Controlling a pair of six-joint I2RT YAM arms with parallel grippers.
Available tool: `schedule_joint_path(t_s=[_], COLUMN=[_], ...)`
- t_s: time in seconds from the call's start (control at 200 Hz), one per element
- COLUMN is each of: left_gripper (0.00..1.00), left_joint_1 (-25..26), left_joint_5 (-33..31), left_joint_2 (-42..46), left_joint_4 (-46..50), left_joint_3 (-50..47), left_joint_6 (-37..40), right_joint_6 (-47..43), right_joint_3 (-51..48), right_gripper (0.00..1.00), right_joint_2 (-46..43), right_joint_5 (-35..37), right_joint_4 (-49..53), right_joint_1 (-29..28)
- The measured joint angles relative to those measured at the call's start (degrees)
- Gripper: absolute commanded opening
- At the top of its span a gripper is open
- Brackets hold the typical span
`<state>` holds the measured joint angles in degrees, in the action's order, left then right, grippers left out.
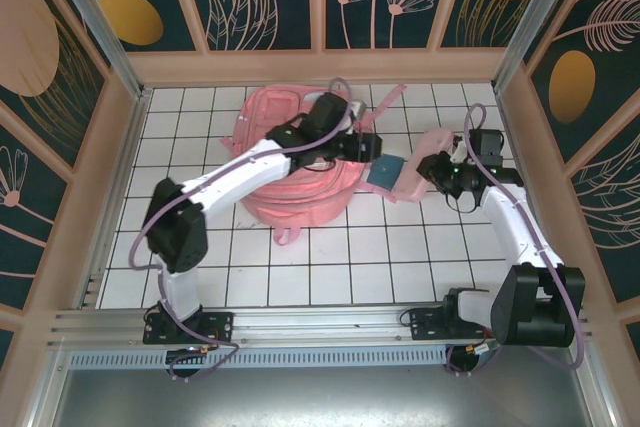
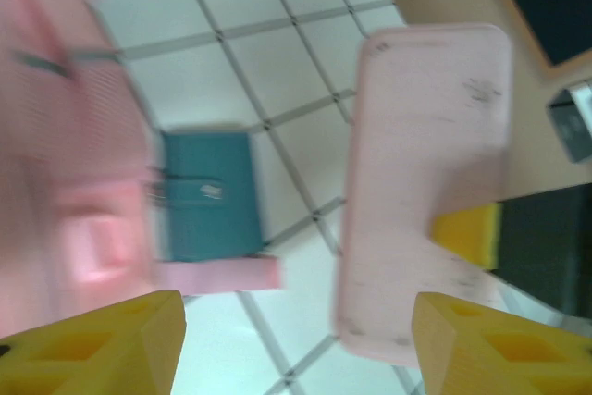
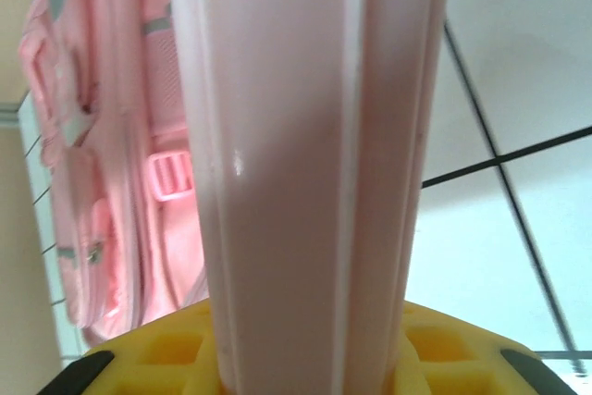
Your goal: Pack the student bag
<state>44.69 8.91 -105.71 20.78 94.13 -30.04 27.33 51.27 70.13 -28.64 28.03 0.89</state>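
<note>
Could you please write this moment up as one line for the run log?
left claw: open, near wallet | right claw: shut on case | wallet: on tiles beside bag

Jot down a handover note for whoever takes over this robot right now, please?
Left gripper: open, empty, over the teal wallet.
Right gripper: shut on the pink case, right of the student bag.
Wallet lies on the table beside the bag.
Done: case gripped.
Left: case and wallet are both outside the bag; pack them.
</note>
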Motion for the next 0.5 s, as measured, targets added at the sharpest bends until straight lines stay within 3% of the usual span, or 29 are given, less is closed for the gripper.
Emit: schedule_joint_path(t_s=[0.235, 0.5], left_gripper=[0.69, 0.72], left_joint_1=[-1.31, -4.37], left_joint_5=[-14.99, -18.4], left_joint_2=[8.68, 11.69], left_joint_4=[10.86, 17.86], left_joint_3=[-10.38, -20.68], left_joint_6=[19.58, 39.28], right_joint_6=[-0.04, -0.2], right_joint_3=[1.29, 2.03], right_gripper=[0.24, 0.25], right_joint_2=[0.48, 2.08], right_joint_5=[-2.84, -3.21], right_joint_4=[-0.22, -1.68], right_joint_1=[-5.53, -7.23])
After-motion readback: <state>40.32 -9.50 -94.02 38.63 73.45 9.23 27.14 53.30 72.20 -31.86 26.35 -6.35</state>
